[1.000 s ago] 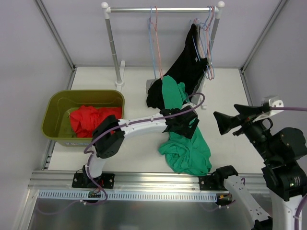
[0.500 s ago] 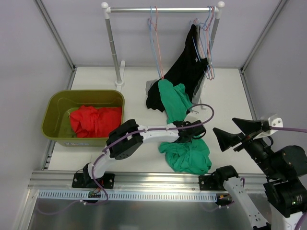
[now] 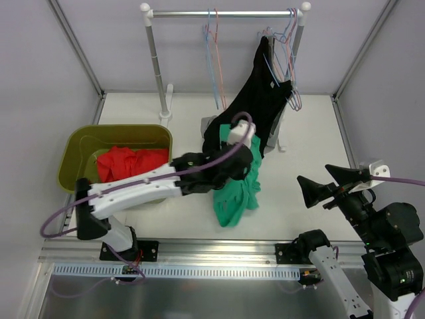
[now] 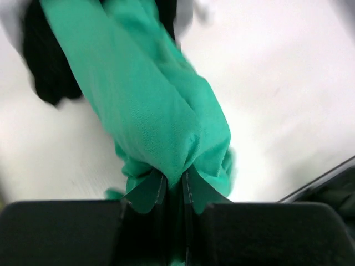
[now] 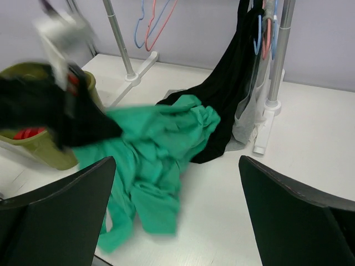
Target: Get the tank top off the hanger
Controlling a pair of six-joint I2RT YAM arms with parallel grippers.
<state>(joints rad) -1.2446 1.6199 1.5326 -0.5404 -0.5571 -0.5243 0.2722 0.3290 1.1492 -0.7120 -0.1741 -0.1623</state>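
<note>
Nothing legible: no text, label, brand, number or sign can be read in any of the views.
</note>
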